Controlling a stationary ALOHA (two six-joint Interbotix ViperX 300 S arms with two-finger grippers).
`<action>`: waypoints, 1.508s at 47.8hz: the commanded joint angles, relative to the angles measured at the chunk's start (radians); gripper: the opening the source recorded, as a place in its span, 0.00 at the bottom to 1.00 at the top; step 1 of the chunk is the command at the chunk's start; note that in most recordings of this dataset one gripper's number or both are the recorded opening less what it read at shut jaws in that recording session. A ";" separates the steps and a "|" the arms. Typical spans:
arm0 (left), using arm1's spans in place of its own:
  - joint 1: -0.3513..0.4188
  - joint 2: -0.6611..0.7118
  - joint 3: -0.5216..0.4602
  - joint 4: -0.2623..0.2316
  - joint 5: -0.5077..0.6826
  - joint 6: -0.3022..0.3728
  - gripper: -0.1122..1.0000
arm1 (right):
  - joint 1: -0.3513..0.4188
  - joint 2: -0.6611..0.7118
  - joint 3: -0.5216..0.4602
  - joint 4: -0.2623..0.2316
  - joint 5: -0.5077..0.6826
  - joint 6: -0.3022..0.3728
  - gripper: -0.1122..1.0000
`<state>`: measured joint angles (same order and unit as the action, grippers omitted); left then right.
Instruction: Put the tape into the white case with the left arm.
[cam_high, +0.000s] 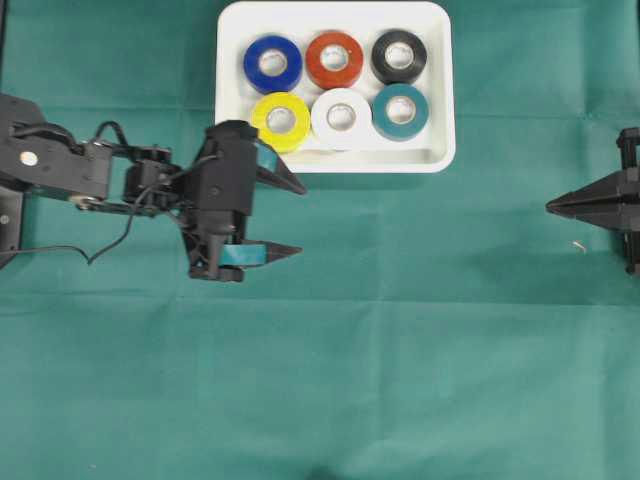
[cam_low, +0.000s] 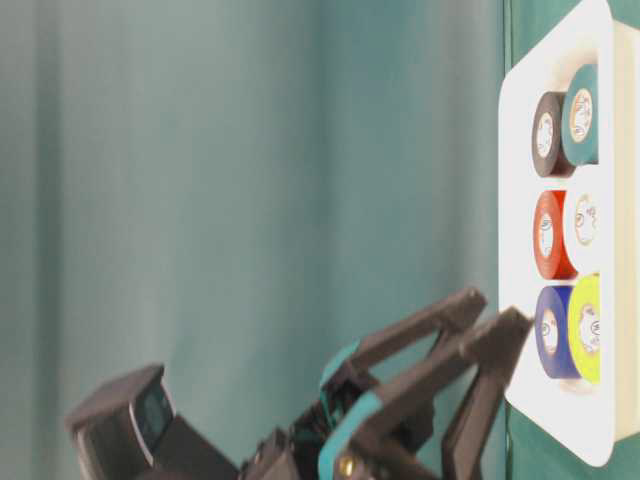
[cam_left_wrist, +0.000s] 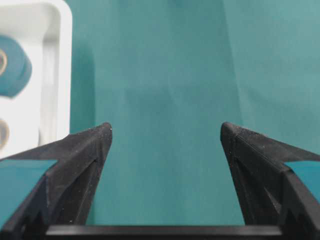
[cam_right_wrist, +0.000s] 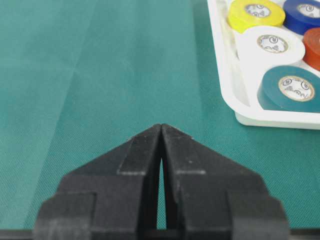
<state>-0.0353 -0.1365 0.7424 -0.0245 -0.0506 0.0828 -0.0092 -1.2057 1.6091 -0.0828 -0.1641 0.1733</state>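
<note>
The white case (cam_high: 440, 152) sits at the top middle of the green cloth and holds several tape rolls in two rows. The yellow tape (cam_high: 281, 120) is at its front left corner, beside white tape (cam_high: 341, 117) and blue tape (cam_high: 401, 110). My left gripper (cam_high: 300, 220) is open just below the case's left front corner, its upper finger tip at the rim. In the left wrist view, nothing but cloth lies between the left gripper's (cam_left_wrist: 166, 129) fingers, and the case (cam_left_wrist: 60, 75) is at the left edge. My right gripper (cam_high: 550, 207) is shut at the far right, apart from the case.
Green cloth (cam_high: 400, 350) covers the whole table. A thin black cable (cam_high: 110, 245) loops from the left arm onto the cloth. A tiny pale scrap (cam_high: 580, 244) lies just below the right gripper. The case's near rim (cam_right_wrist: 250, 117) is to the left of the right gripper (cam_right_wrist: 161, 126).
</note>
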 joint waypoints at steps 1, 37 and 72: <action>-0.005 -0.052 0.018 -0.002 -0.008 -0.002 0.89 | -0.002 0.008 -0.012 0.000 -0.006 0.000 0.02; -0.005 -0.319 0.310 -0.002 -0.176 -0.002 0.88 | -0.002 0.008 -0.012 0.000 -0.006 0.000 0.02; -0.005 -0.630 0.541 -0.002 -0.172 -0.002 0.87 | -0.002 0.008 -0.012 0.000 -0.005 0.000 0.02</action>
<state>-0.0368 -0.7424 1.2793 -0.0245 -0.2163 0.0813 -0.0092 -1.2057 1.6076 -0.0828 -0.1641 0.1733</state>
